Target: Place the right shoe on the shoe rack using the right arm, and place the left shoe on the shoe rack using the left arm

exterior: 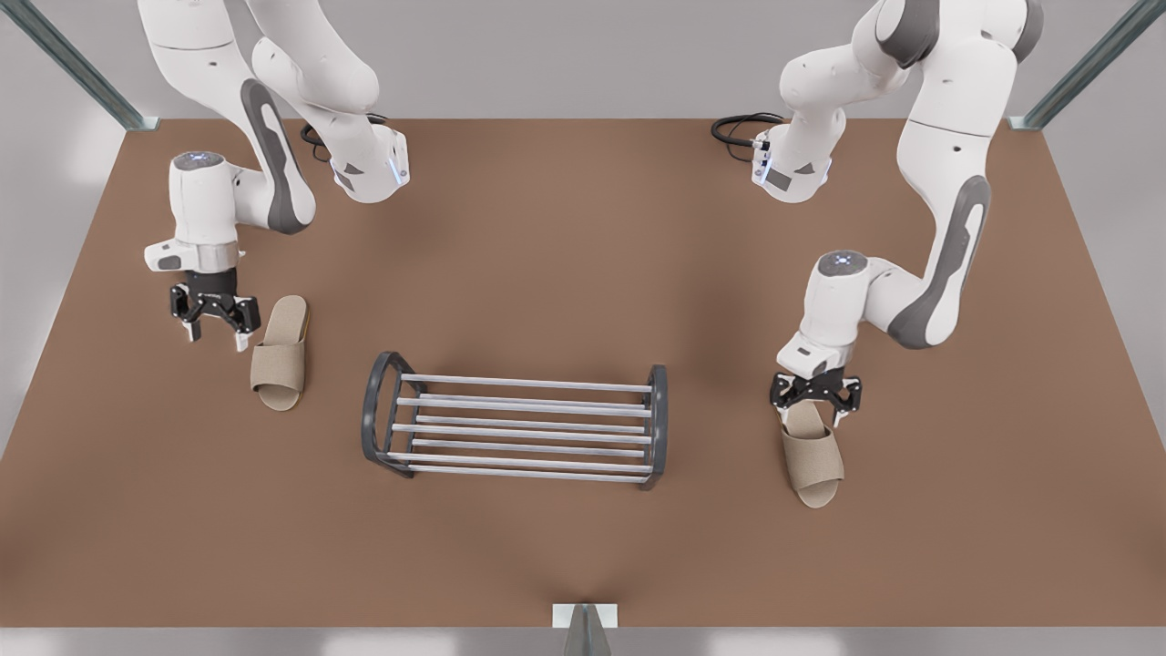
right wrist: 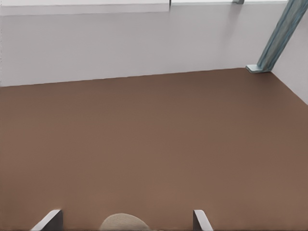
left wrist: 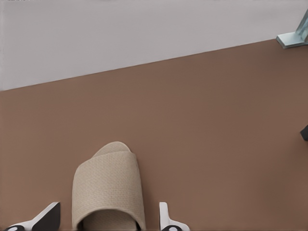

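Two beige slippers lie on the brown counter [exterior: 583, 255] in the front view, one on either side of the shoe rack [exterior: 658, 419], which stands empty at the middle. The left shoe [exterior: 811, 451] lies toward the front view's right, well apart from the rack. The left gripper [exterior: 811, 417] hangs directly over its heel end with its jaws spread, which I take as lining up for a grasp. Toward the front view's left, the right shoe [exterior: 281, 351] lies near the rack's other end. The right gripper [exterior: 217, 339] is just beside it, jaws released and holding nothing, so it looks less far along.

From the left wrist view, the left gripper [left wrist: 108, 211] straddles the left shoe [left wrist: 108, 185]. One finger stands on each side of the upper without touching it, and the toe points away. That placement suits closing across the shoe's width.

From the right wrist view, the right gripper [right wrist: 126, 214] is spread wide, and just the edge of the right shoe [right wrist: 122, 222] peeks between the fingers. It probably needs to shift further over the shoe before closing.
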Action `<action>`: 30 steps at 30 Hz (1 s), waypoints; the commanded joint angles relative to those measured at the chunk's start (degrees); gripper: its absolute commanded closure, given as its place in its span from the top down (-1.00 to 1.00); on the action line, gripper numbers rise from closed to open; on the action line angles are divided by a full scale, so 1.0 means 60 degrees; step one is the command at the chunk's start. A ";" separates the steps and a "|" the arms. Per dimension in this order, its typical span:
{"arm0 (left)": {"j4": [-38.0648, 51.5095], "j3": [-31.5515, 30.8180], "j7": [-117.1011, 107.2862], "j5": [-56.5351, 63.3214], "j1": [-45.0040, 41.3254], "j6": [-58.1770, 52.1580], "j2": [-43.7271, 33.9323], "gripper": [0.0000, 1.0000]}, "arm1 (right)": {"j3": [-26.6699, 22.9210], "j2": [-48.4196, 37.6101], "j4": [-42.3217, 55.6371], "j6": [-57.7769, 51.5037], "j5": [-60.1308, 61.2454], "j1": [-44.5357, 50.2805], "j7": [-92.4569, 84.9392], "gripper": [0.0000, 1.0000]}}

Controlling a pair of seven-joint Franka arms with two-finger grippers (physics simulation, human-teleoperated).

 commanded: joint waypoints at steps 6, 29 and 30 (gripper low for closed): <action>0.0114 -0.0022 -0.7382 0.3435 0.0007 -0.0810 0.0288 0.99 | 0.0025 0.1499 0.0341 0.0638 -0.0001 0.0069 -0.0418 1.00; 0.0656 0.0021 -0.8408 0.4695 0.0710 -0.1249 0.1899 0.99 | 0.0040 0.2773 -0.0304 0.0638 -0.0103 -0.1542 -0.3582 1.00; 0.0656 0.0021 -0.8408 0.4695 0.0739 -0.1249 0.1899 0.99 | 0.0040 0.2773 -0.0304 0.0638 -0.0103 -0.1527 -0.3582 1.00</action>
